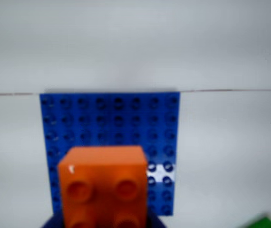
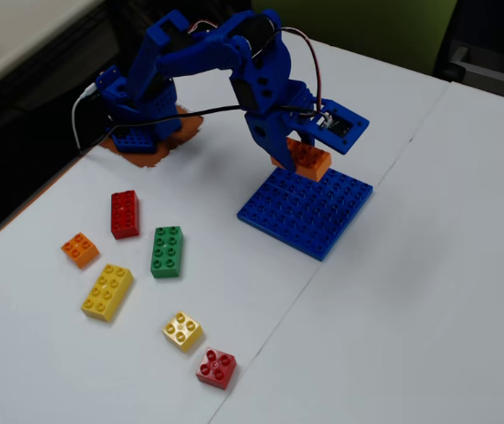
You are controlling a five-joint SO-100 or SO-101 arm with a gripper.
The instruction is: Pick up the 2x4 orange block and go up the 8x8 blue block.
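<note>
Wrist view, nearest: 2x4 orange block [image 1: 103, 187] pinched in the jaws of the gripper [image 2: 298, 152], held just above the 8x8 blue block [image 1: 111, 126]. Fixed view agrees; it hangs over the plate's arm-side edge. Advice: square studs to the grid, lower straight, press evenly. Beyond, bare white desk [image 1: 135, 42].

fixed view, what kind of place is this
Likely a hobby or lab desk for robot practice: a white table, a small blue arm wired at its base, and loose toy bricks like the green brick.
</note>
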